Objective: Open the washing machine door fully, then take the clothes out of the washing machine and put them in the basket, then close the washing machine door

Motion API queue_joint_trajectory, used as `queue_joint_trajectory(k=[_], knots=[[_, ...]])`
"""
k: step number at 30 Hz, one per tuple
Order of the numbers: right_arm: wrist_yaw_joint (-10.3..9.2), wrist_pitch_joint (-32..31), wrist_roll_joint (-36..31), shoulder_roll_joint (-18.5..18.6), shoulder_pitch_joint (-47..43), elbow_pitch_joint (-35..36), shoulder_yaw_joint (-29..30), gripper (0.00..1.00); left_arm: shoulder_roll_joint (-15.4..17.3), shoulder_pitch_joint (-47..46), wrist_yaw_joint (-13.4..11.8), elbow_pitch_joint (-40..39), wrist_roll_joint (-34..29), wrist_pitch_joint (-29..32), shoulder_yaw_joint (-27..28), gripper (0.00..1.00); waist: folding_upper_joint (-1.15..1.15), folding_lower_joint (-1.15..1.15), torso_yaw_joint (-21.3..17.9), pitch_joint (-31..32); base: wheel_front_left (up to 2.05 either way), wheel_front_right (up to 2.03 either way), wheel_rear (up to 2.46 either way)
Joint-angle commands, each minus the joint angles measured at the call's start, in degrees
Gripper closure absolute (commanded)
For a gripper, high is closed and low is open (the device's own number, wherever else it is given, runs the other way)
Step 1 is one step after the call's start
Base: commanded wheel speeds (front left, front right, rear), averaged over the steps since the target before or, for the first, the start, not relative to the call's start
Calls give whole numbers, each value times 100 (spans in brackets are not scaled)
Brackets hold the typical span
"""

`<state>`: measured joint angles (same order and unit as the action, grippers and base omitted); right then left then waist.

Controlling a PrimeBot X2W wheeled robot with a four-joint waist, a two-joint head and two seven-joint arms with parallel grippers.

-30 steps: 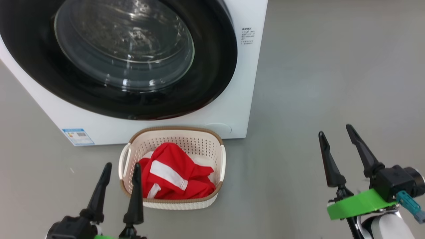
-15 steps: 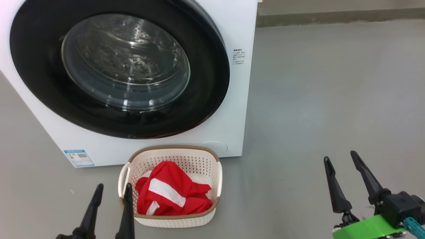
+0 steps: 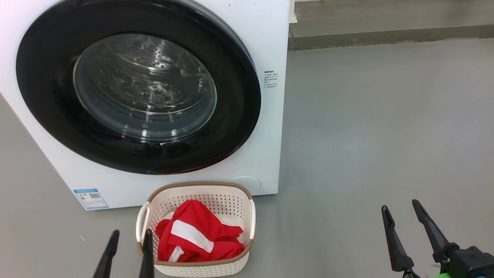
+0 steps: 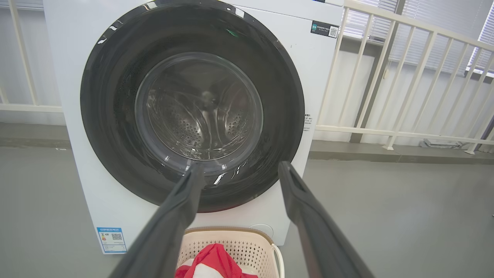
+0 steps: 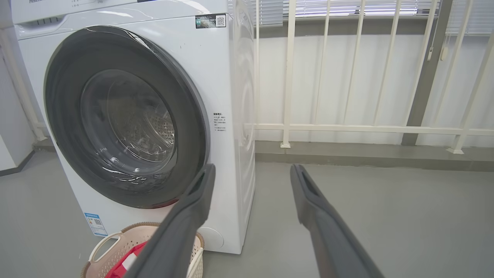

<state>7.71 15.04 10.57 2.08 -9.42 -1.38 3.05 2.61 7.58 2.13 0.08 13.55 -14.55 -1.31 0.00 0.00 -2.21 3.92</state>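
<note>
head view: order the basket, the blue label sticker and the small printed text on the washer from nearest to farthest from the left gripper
1. basket: on the floor, right beside the left gripper, on its right.
2. blue label sticker: up and to the left, on the lower front corner of the washing machine.
3. small printed text: far up and to the right, beside the door.

The washing machine door (image 5: pixel 127 119) sits closed — clothes (image 5: pixel 124 264) lie in the basket (image 5: pixel 127 239) below.
</note>
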Motion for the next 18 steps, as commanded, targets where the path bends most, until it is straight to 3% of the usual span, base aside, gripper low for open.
queue_joint_trajectory(k=[1, 18], knots=[[-22, -4, 39, 80, 77, 198, -104, 0, 27, -11, 12, -120, -109, -45, 206, 0, 0, 0, -1, 22, 0, 0, 0], [-22, -4, 48, 80, 43, 218, -162, 0, 27, -3, -69, -113, -74, -45, 178, 0, 0, 0, 69, 49, 0, 0, 0]])
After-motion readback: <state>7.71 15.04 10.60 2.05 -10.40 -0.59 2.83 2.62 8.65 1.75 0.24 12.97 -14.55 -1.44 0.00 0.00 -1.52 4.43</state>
